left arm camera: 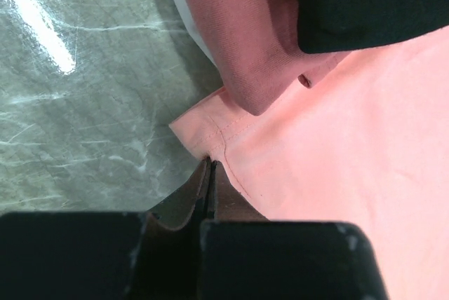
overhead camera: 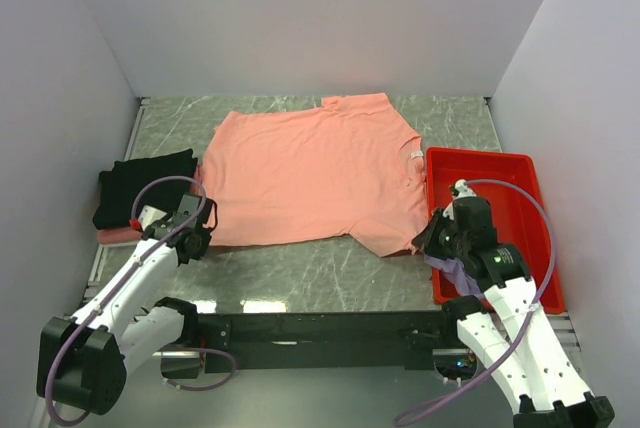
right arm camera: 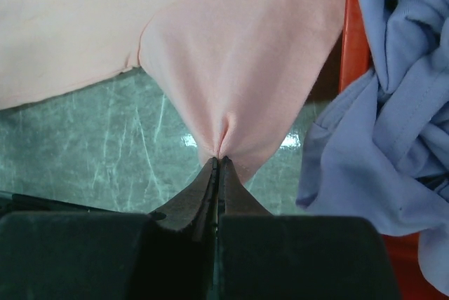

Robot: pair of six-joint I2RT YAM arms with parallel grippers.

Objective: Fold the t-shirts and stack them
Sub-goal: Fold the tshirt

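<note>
The left gripper's dark fingers are pressed together on the stitched hem at a corner of the salmon-pink t-shirt, the seam line running straight into their tips. The right gripper's fingers, likewise pressed flat against each other, pinch the shirt's opposite near corner, and the soft knit gathers into a small tented peak with creases fanning away from the pinch. Apart from that peak, the salmon-pink t-shirt lies spread flat and smooth across the glossy, green-veined marble-pattern table, its white neck label on the edge toward the right arm. Just beside the shirt's left-arm edge sits a folded black t-shirt stacked on a folded pink t-shirt of a duskier, fine-knit cloth; the pink fold's rounded end overlaps the salmon hem. On the shirt's other side, touching its right-arm edge, stands a rectangular red tray of shiny plastic. Inside the tray, at its near end, a lavender t-shirt lies crumpled in loose folds, part of it spilling over the tray's wall toward the salmon shirt.
</note>
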